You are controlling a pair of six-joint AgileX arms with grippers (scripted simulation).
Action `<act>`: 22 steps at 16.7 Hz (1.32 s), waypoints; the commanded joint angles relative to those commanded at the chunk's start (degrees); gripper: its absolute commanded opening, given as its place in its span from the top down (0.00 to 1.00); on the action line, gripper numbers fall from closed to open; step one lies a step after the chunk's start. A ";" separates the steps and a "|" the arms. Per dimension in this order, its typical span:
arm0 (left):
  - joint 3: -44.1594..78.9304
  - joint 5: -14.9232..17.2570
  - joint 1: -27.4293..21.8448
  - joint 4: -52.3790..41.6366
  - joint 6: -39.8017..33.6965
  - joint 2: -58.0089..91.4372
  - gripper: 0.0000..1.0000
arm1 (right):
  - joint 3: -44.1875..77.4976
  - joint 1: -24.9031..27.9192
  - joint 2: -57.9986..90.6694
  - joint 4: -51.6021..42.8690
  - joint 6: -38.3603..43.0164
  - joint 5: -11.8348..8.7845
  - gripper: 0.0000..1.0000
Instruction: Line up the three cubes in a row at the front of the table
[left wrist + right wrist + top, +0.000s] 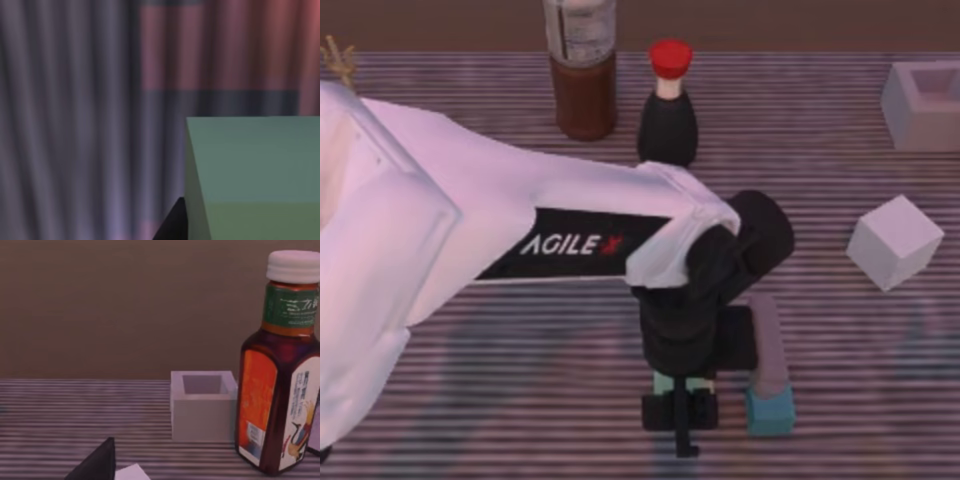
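Observation:
My left arm reaches across the table [520, 400] to its front middle. Its gripper [680, 408] is shut on the mint-green cube [677, 383], of which only a sliver shows under the wrist. In the left wrist view that cube [255, 170] fills the lower right of the frame, with one dark fingertip [172, 225] against its side. The small teal cube [770, 412] sits just right of the gripper. The lilac-white cube [895, 240] rests apart at the right. My right arm is out of the top view; its gripper [142, 467] hovers open near a cube corner [132, 474].
A brown sauce bottle [582, 70] and a black bottle with a red cap [668, 100] stand at the back. A pale hollow square block [925, 100] sits at the back right. The right wrist view shows that block [202, 405] and the sauce bottle [280, 375].

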 joint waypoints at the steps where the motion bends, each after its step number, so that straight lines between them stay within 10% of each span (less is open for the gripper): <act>1: 0.00 0.00 0.00 0.00 0.00 0.00 0.92 | 0.00 0.00 0.00 0.00 0.00 0.00 0.00; 13: 0.00 0.00 0.00 0.00 0.00 0.00 0.02 | 0.00 0.00 0.00 0.00 0.00 0.00 0.00; 22: 0.01 0.00 0.13 -0.01 0.00 -0.05 0.00 | 0.00 0.00 0.00 0.00 0.00 0.00 0.00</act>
